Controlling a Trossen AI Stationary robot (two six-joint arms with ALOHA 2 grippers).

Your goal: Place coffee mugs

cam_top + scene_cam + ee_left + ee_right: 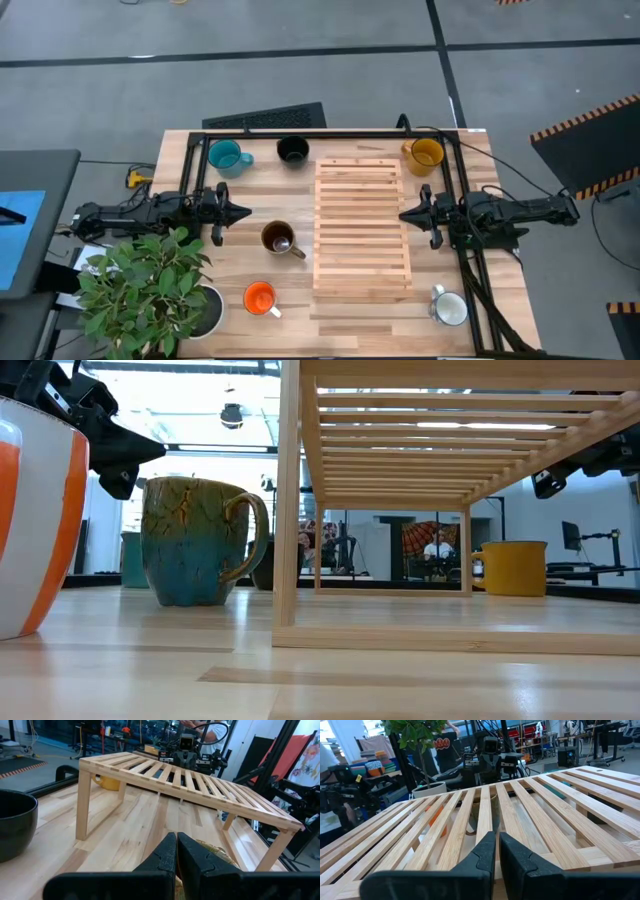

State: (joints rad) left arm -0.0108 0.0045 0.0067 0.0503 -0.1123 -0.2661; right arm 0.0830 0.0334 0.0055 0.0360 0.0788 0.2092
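- Left gripper (pixel 243 211): hovering over the left half of the table (pixel 240 295), pointing toward the slatted wooden rack (pixel 362 226); its fingers are pressing together with nothing between them, as the left wrist view (pixel 176 851) is showing.
- Right gripper (pixel 404 213): hanging at the rack's right edge, pointing inward; fingers likewise pressing together and holding nothing (pixel 497 851).
- Rack: standing on thin legs in the middle of the table, between the two grippers.
- Teal mug (pixel 226 157) and black mug (pixel 292 150): sitting side by side near the far edge, left of the rack.
- Yellow mug (pixel 425 152): sitting at the rack's far right corner.
- Brown mug (pixel 278 238): standing just left of the rack, near the left gripper, with its handle pointing toward the rack.
- Orange mug (pixel 259 298): sitting near the front edge, beside the plant pot (pixel 207 311).
- White mug (pixel 449 308): sitting at the front right corner.
- Plant (pixel 140 285): its leaves are covering most of the pot and the front left corner.
- Low view: the orange mug (pixel 35 520) is being cut off at the frame edge.
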